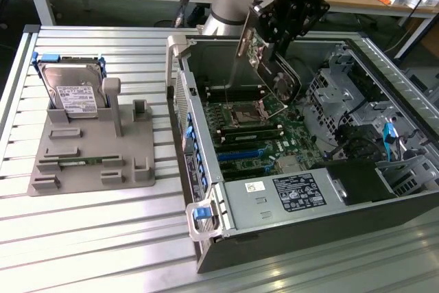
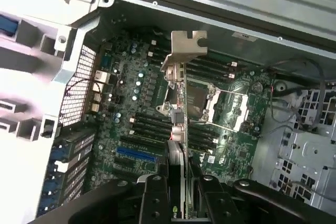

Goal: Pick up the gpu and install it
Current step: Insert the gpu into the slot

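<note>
- gpu (image 1: 278,73): clenched edge-on in pincer (image 1: 274,42); hangs directly below it, over open case (image 1: 180,101)
- long axis tilted; silver bracket (image 2: 185,45) towards case's rear wall; clear above motherboard (image 1: 254,142)

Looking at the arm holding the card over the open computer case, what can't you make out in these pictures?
1. The gpu: the pincer covers its upper part in the exterior view. The wrist view sees it edge-on, hiding both faces.
2. The motherboard: the gpu hides the strip behind it in both views.
3. The hard drive: label print too small to read, exterior view.
</note>
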Motion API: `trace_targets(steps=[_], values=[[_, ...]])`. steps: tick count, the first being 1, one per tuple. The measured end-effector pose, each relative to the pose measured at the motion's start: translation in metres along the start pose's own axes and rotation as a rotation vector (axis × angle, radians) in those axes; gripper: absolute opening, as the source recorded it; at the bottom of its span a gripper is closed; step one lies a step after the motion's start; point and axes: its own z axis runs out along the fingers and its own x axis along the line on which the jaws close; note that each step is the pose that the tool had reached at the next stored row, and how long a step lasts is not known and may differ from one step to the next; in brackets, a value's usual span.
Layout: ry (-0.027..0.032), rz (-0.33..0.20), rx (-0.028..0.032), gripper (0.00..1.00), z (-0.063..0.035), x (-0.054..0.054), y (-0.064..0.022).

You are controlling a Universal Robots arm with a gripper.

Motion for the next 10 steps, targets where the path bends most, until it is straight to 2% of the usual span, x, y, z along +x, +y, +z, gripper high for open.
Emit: trace_targets(steps=[2, 5, 8, 10], values=[[0.0021, -0.095, -0.0028, 0.26, 0.0036, 0.0, -0.0001], [0.0042, -0.191, -0.0056, 0.26, 0.0074, 0.0, -0.0001], [0.0069, -0.311, -0.0092, 0.26, 0.0123, 0.0, -0.0003], [0.0081, -0.363, -0.0107, 0.26, 0.0145, 0.0, -0.0003]])
